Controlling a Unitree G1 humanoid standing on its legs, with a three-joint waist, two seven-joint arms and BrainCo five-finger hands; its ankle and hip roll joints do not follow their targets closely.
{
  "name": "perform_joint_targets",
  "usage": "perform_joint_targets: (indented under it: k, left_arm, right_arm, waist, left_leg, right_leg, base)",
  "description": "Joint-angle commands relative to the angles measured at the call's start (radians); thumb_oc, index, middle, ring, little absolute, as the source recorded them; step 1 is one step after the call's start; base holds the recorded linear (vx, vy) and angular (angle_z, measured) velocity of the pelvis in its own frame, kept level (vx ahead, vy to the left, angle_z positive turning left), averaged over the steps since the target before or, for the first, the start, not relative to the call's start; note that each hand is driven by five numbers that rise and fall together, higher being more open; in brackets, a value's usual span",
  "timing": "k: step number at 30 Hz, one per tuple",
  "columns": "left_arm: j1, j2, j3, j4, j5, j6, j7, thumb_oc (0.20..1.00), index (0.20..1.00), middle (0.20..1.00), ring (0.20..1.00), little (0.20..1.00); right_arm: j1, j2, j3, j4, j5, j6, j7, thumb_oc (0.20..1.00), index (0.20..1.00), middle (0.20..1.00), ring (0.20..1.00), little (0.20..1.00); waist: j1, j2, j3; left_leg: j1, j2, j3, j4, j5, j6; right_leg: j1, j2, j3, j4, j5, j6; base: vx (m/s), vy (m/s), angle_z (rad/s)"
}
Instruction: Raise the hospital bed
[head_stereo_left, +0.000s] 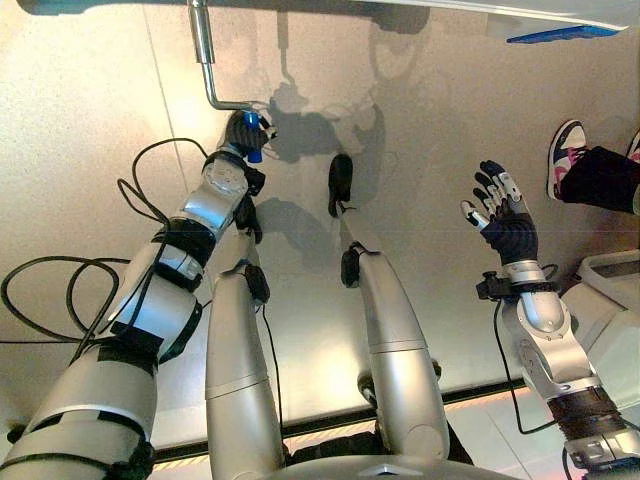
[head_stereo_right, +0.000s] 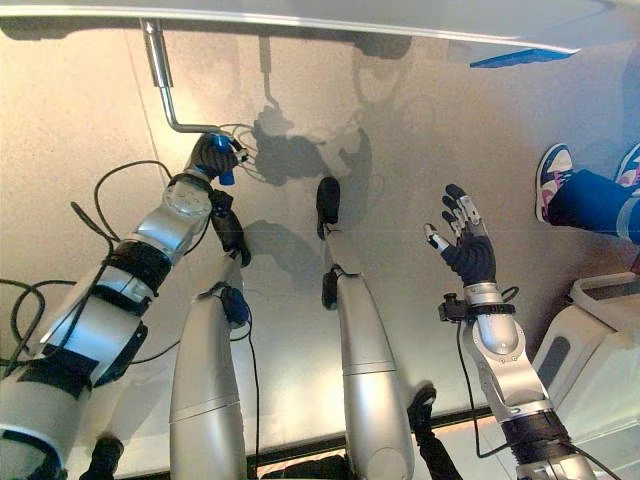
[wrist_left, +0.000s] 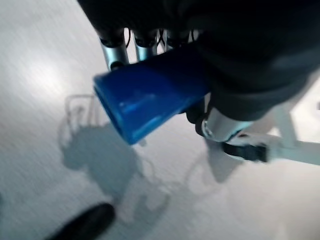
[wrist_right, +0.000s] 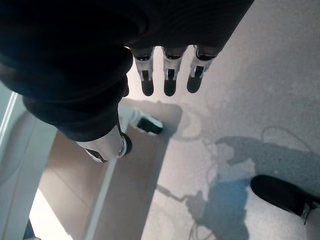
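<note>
A pale speckled floor (head_stereo_left: 80, 120) under bright light carries sharp shadows, with a person's pink-and-white sneaker (head_stereo_left: 566, 152) and a white bin (head_stereo_right: 590, 340) at the right.

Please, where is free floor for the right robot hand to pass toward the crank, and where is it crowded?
Mostly bare floor lies between the open right robot hand and the blue crank handle, below the bed edge. It is crowded at the left robot hand, which grips the handle, and beside a person's shoe.

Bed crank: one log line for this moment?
left hand shut on blue crank handle | crank rod under bed edge | right hand open, idle
</note>
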Motion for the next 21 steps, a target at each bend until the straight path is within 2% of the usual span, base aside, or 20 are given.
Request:
perform_joint_targets:
  k: [1,6,11,16,21]
  left_arm:
    - [-0.047,-0.134,-0.017,-0.187,-0.058,-0.137,-0.012,0.200,0.200,0.200,0.200,0.200]
    - [-0.008,-0.142,-0.007,-0.272,-0.133,-0.156,-0.013,0.200,0.200,0.200,0.200,0.200]
    - [0.064,-0.114,0.005,-0.431,-0.215,-0.180,-0.029,0.200,0.200,0.200,0.200,0.200]
    - [0.161,-0.030,0.040,-0.621,-0.273,-0.201,-0.044,0.200,0.200,0.200,0.200,0.200]
    - [0.223,0.033,0.065,-0.729,-0.292,-0.202,-0.052,0.200,0.200,0.200,0.200,0.200]
  right_arm:
    - [0.033,-0.037,-0.027,-0.074,0.006,-0.060,-0.032,1.000,1.000,1.000,1.000,1.000]
    - [0.038,-0.033,-0.040,-0.076,-0.003,-0.060,-0.043,1.000,1.000,1.000,1.000,1.000]
    - [0.051,-0.028,-0.066,-0.078,-0.013,-0.057,-0.056,1.000,1.000,1.000,1.000,1.000]
    - [0.077,-0.024,-0.087,-0.079,-0.026,-0.051,-0.057,1.000,1.000,1.000,1.000,1.000]
    - [0.098,-0.020,-0.092,-0.089,-0.037,-0.047,-0.052,1.000,1.000,1.000,1.000,1.000]
  waist:
    - [0.024,0.017,-0.018]
    - [0.031,0.029,-0.018]
    - [0.048,0.047,-0.018]
    - [0.070,0.068,-0.018]
    - [0.082,0.079,-0.018]
  left_leg:
    - [0.057,0.020,-0.064,-0.044,-0.011,-0.070]
    - [0.068,0.015,-0.067,-0.059,-0.003,-0.074]
    - [0.083,0.008,-0.071,-0.079,0.008,-0.078]
    - [0.098,0.003,-0.073,-0.096,0.017,-0.082]
    - [0.112,-0.001,-0.076,-0.112,0.025,-0.084]
  right_leg:
    - [0.033,-0.081,0.012,0.159,-0.143,0.143]
    - [0.041,-0.083,0.009,0.157,-0.142,0.141]
    - [0.055,-0.084,0.005,0.155,-0.144,0.137]
    - [0.072,-0.089,-0.004,0.152,-0.146,0.134]
    - [0.085,-0.091,-0.007,0.146,-0.146,0.132]
  base:
    - [0.00,0.000,0.00]
    - [0.00,0.000,0.00]
    - [0.00,0.000,0.00]
    - [0.00,-0.005,0.02]
    - [0.00,-0.015,0.04]
